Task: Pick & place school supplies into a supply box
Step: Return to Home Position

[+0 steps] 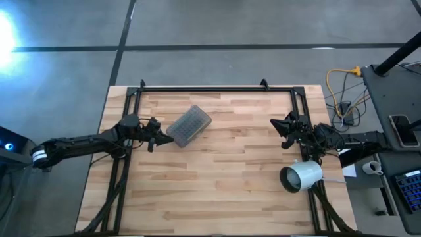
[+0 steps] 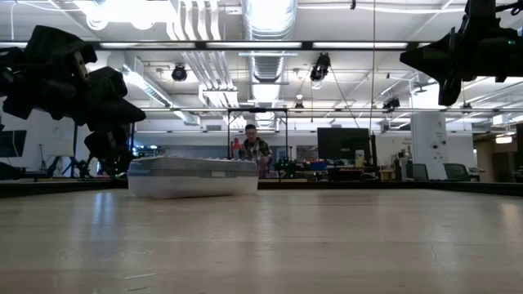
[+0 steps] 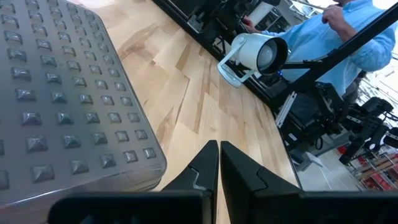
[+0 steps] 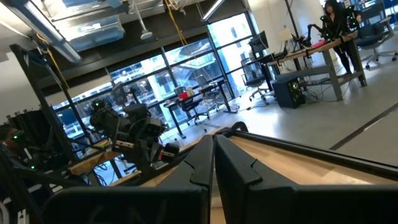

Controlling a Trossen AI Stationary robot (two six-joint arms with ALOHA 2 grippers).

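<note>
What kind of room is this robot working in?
Probably a big robotics lab or workshop: bare ceiling ducts run overhead, and long desks with office chairs stand on an open concrete floor.

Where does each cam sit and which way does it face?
High: overhead, straight down; left gripper by box, right gripper apart.
Low: table height, level across table; box, left arm, right arm above.
Left wrist: past its shut fingers; box, white cylinder.
Right wrist: past its shut fingers toward the room.
Shared: box in high, low, left wrist.
</note>
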